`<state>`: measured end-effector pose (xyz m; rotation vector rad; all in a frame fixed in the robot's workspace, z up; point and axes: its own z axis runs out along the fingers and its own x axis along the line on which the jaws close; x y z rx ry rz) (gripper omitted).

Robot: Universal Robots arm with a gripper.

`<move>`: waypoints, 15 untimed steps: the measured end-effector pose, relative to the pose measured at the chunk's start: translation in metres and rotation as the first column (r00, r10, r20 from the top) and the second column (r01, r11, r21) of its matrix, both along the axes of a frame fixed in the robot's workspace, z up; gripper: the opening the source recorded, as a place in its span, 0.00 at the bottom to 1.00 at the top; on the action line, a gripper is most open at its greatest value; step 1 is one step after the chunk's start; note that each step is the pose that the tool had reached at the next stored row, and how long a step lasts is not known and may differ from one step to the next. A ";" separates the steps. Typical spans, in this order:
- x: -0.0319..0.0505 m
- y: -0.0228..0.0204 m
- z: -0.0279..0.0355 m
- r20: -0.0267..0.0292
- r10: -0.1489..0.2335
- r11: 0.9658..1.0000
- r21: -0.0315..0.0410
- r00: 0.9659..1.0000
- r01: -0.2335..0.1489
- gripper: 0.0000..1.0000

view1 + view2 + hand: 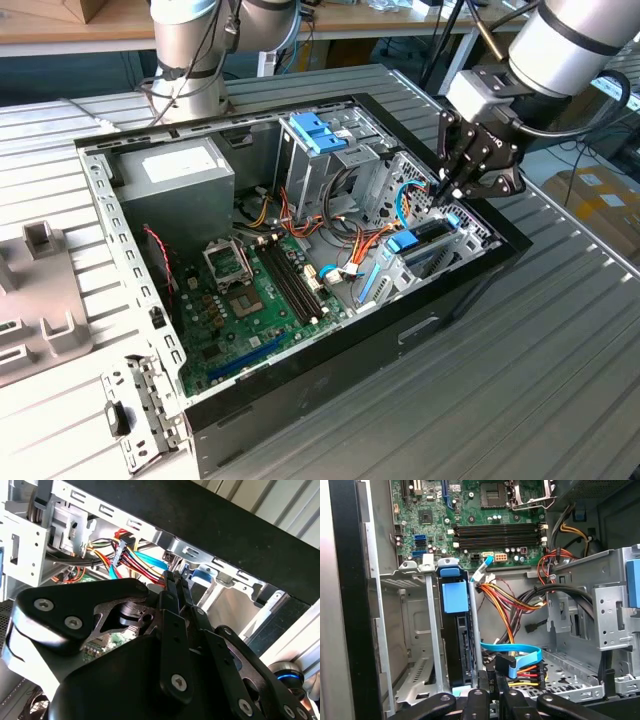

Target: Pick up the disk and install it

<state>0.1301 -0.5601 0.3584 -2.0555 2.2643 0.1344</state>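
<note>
Ribbed grey metal tabletop [520, 380] carries an open black computer case [330, 370], lying on its side at the centre of the exterior view. A green motherboard [255, 300] sits at the lower middle of the case, a grey power supply [185, 175] at its upper left, and a metal drive cage with blue tabs [320, 135] at the upper middle.

The disk [428, 243] stands on edge in the drive bay at the case's corner toward the exterior view's right; in the first wrist view it [457, 640] appears left of centre, dark with its blue tab uppermost, between silver bay rails. A bundle of coloured power wires [505, 607] and a flat blue cable [520, 655] lie just beside it.

The gripper [443, 190] hangs over that corner, just above the disk. Its black fingers [175, 587] are pressed close together at the tips, with something thin pinched between them.
</note>
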 end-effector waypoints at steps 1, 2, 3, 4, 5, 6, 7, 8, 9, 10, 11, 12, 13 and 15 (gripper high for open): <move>0.0000 -0.0009 0.0000 0.000 -0.001 1.000 0.000 1.000 0.001 0.17; -0.0001 -0.0019 -0.0001 0.000 -0.003 1.000 0.000 1.000 0.003 0.17; -0.0002 -0.0023 0.0000 0.000 -0.004 1.000 0.000 1.000 0.004 0.17; -0.0004 -0.0027 0.0000 0.000 -0.006 1.000 0.000 1.000 0.006 0.17; -0.0007 -0.0029 0.0000 0.000 -0.007 1.000 0.000 1.000 0.007 0.17; -0.0012 -0.0033 0.0000 0.000 -0.009 1.000 0.000 1.000 0.009 0.17; -0.0015 -0.0035 -0.0001 0.000 -0.010 1.000 0.000 1.000 0.010 0.17; -0.0020 -0.0037 -0.0001 0.000 -0.011 1.000 0.000 1.000 0.011 0.17; -0.0023 -0.0038 -0.0001 0.000 -0.013 1.000 0.000 1.000 0.013 0.17; -0.0024 -0.0038 -0.0001 0.000 -0.015 1.000 0.000 1.000 0.015 0.17; -0.0024 -0.0038 -0.0001 0.000 -0.017 1.000 0.000 1.000 0.017 0.17; -0.0025 -0.0038 -0.0001 0.000 -0.017 1.000 0.000 1.000 0.017 0.17; -0.0025 -0.0038 -0.0001 0.000 -0.018 1.000 0.000 1.000 0.018 0.17; -0.0025 -0.0038 -0.0001 0.000 -0.018 1.000 0.000 1.000 0.018 0.17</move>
